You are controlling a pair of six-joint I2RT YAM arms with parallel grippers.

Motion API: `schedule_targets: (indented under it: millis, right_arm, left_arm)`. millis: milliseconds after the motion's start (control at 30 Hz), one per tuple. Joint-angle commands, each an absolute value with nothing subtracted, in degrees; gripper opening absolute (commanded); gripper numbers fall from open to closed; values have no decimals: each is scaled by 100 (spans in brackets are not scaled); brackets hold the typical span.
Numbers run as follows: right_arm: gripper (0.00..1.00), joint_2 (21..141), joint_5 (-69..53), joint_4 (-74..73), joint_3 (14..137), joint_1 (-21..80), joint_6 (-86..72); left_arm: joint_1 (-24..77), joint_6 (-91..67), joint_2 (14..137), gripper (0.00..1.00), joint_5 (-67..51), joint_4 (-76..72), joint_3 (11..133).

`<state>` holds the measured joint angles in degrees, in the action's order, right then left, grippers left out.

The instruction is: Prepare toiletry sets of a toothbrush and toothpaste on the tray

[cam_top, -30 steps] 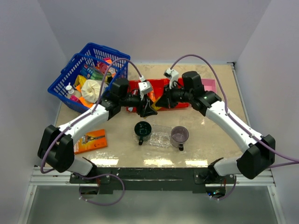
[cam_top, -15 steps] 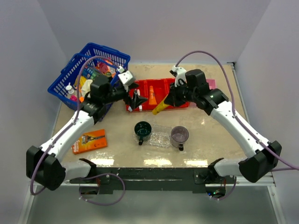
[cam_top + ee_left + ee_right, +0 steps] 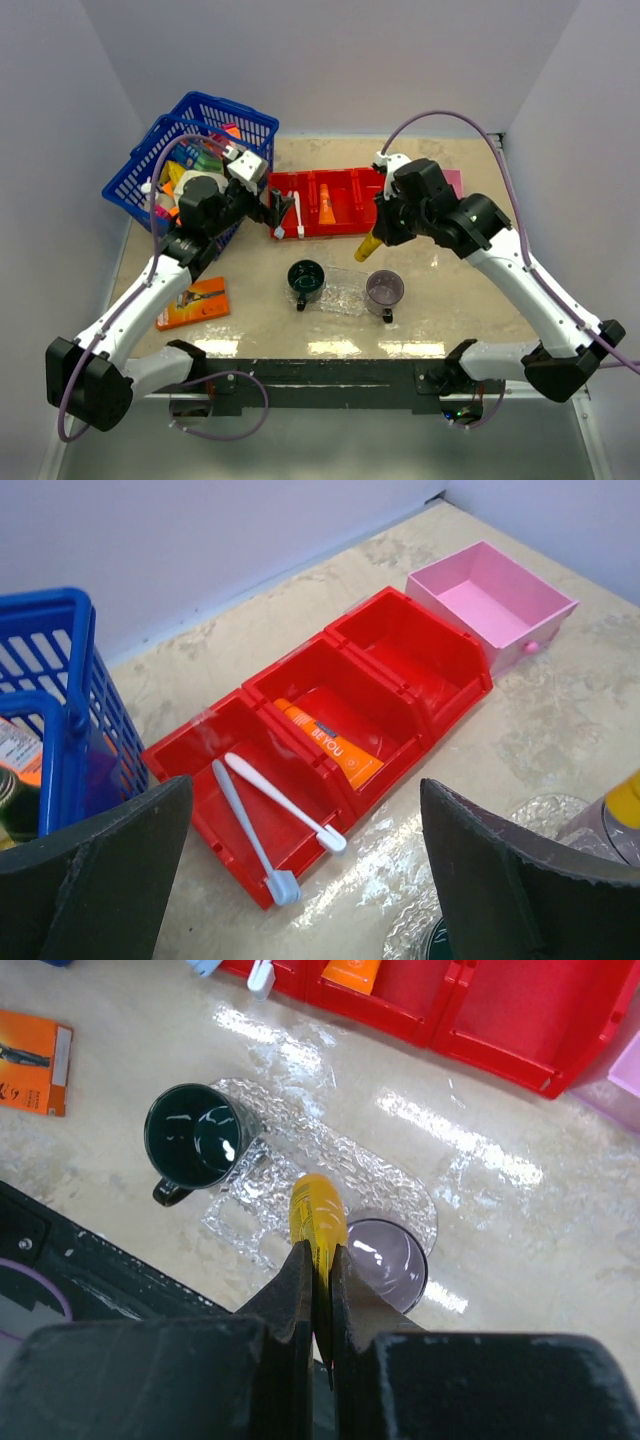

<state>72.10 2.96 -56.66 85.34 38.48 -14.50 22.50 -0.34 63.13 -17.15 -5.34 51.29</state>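
Two white toothbrushes (image 3: 285,800) lie side by side in the left compartment of the red bin (image 3: 400,640), their heads over its front edge. An orange tube (image 3: 327,744) lies in the middle compartment. My left gripper (image 3: 300,815) hangs wide open in front of the brushes, holding nothing. My right gripper (image 3: 318,1252) is shut on a yellow tube (image 3: 317,1210), which points down over the clear bumpy tray (image 3: 265,1175), near the purple cup (image 3: 390,1265). In the top view the tube (image 3: 367,245) hangs just behind the tray (image 3: 345,292).
A dark green mug (image 3: 305,277) and the purple cup (image 3: 384,289) stand on the tray's ends. A blue basket (image 3: 150,145) of items sits back left, a pink box (image 3: 490,605) right of the bin, an orange razor pack (image 3: 193,302) front left.
My left gripper has drawn back leftward from the bin and opened wide. My right gripper has carried the yellow tube rightward.
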Motion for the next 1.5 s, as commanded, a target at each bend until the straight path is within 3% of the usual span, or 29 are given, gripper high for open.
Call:
schedule_targets:
  millis: [0,300,1467]
  right_arm:
    - [0,7023,730,-6162,8939,4113,-2004]
    - [0,6978,88,-5151,7945,4280,-1320]
    - [0,7919,-26,-5221,8244,4614,158]
  left_arm:
    - [2215,-307,6232,98,-1168,-685,5142]
    - [2215,-229,6126,98,-1230,-844,5001]
    - [2224,-149,6407,98,-1758,-888,5027]
